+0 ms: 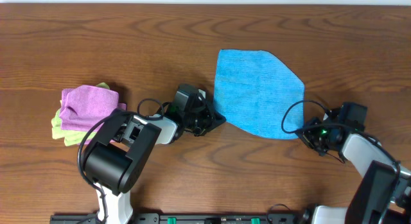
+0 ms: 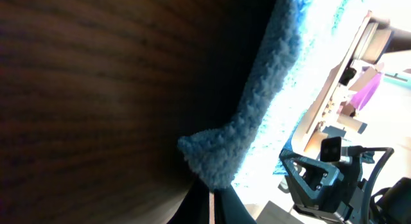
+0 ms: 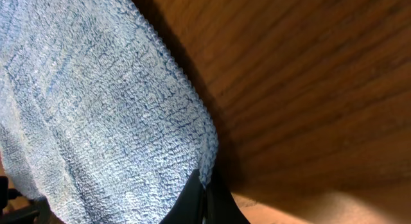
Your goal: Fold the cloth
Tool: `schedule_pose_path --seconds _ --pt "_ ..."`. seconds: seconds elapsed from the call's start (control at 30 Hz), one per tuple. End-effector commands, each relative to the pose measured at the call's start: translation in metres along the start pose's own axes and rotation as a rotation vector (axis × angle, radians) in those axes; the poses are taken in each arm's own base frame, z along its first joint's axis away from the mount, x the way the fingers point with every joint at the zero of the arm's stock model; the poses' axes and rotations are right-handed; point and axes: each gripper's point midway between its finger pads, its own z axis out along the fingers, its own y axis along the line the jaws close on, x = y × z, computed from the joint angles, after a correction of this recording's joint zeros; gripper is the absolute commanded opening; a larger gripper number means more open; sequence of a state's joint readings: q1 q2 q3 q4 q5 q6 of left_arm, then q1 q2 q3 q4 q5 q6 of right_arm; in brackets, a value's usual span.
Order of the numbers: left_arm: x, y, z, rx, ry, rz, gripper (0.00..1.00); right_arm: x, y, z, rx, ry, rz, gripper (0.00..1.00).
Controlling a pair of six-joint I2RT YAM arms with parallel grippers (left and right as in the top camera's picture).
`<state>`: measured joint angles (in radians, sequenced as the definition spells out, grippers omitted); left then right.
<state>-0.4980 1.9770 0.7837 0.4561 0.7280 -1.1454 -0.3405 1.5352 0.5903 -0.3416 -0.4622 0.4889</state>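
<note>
On the brown wood-grain table, right of centre: a bright sky-blue, fuzzy, rectangular microfibre cloth, spread mostly flat in a single layer. Far edge straight, far-right corner slanted off, near edge curving between the two arms.

At the near-left corner of the cloth: the left gripper, black, low over the wood, jaws closed tight on that corner. From the left wrist camera, that corner bunched into a small fuzzy peak, raised off the dark wood and running down into the closed fingertips at the bottom of the view. Beyond it, the rest of the blue pile washed out by bright light.

At the near-right corner: the right gripper, jaws likewise brought fully together, pinching the cloth's edge. From the right wrist camera, looped blue pile filling the left half of the view, with the stitched edge running down to the meeting point of the two dark fingertips. Bare wood to the right.

Well apart to the left, just beside the left arm: a crumpled purple fuzzy cloth heaped on a light green cloth, with only parts of the green one's left, near and far edges showing.
</note>
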Motion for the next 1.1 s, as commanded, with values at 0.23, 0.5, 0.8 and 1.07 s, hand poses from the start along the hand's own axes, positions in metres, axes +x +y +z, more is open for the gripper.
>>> schedule_pose_path --seconds 0.23,0.5,0.8,1.07 --pt "-0.006 0.021 -0.021 -0.021 0.015 0.027 0.06 0.014 0.026 -0.011 -0.121 0.049 -0.020 0.01" --pt "0.000 0.006 -0.050 -0.045 0.000 0.080 0.06 0.027 0.048 -0.049 -0.186 0.013 -0.058 0.02" --pt "0.002 0.005 -0.068 -0.106 -0.050 0.086 0.06 0.041 0.062 -0.077 -0.205 -0.038 -0.105 0.01" --pt "-0.009 0.018 -0.065 -0.189 -0.147 0.048 0.38 0.039 0.064 -0.077 -0.211 -0.048 -0.098 0.01"
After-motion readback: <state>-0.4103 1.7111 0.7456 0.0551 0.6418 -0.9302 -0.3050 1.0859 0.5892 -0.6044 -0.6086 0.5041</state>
